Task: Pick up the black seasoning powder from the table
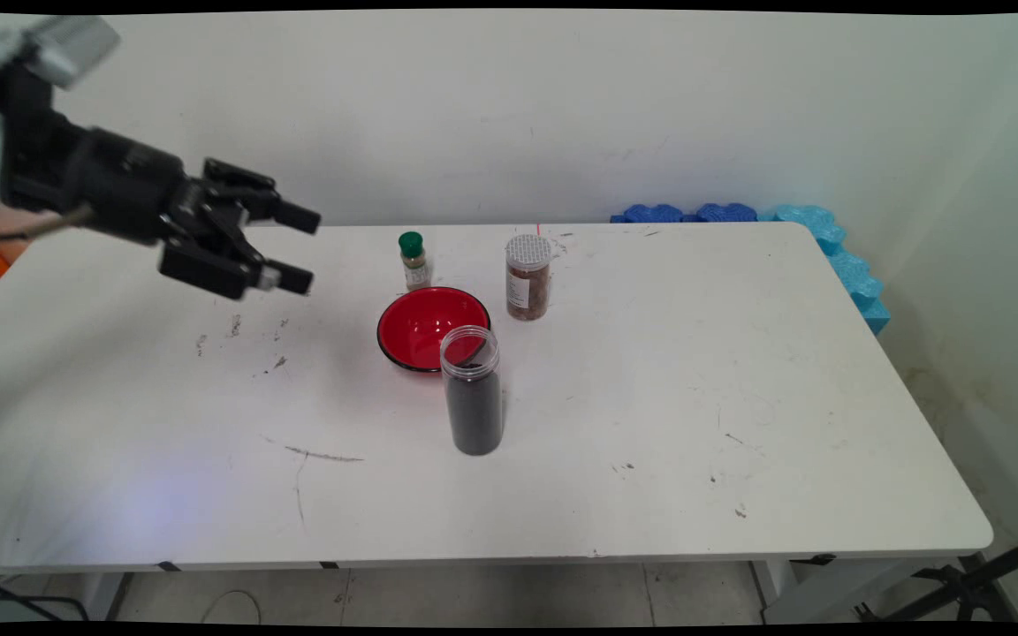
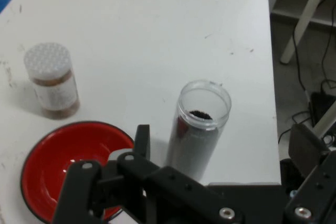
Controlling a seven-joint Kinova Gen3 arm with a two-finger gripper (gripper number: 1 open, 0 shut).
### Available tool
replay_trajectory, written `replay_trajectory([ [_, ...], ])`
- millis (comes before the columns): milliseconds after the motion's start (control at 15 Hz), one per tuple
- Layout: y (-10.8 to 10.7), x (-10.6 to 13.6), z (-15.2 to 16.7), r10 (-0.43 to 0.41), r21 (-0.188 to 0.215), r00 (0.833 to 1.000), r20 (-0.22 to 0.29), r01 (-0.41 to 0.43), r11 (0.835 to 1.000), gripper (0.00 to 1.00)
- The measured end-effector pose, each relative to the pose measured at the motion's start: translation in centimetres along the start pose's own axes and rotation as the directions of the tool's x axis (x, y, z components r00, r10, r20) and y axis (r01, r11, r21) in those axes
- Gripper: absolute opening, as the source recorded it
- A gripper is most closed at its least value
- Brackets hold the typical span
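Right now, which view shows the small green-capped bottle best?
The main view. The green-capped bottle stands upright and whole there, just behind the red bowl, left of the white-lidded spice jar. The hand view does not show it at all; it takes in only the bowl, the spice jar and the open dark-filled jar.

The white bench (image 1: 650, 424) carries four things near its middle: a red bowl (image 1: 425, 329), an open clear jar with dark content (image 1: 473, 390) just in front, a green-capped small bottle (image 1: 413, 260) behind, and a white-lidded jar (image 1: 527, 276) beside.
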Motion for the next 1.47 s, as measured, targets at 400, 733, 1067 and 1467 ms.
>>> replay_trajectory([
  [400,1.3,-3.1,3.2,-0.001,0.004,0.999,0.035,0.001,1.0,1.0],
  [733,2.1,-5.4,5.6,0.015,-0.001,0.999,0.047,-0.015,1.0,1.0],
  [1067,2.7,-7.0,8.7,0.026,0.001,0.999,0.046,-0.026,1.0,1.0],
  [1467,2.8,-7.5,12.4,0.03,0.016,0.999,0.033,-0.03,0.999,1.0],
])
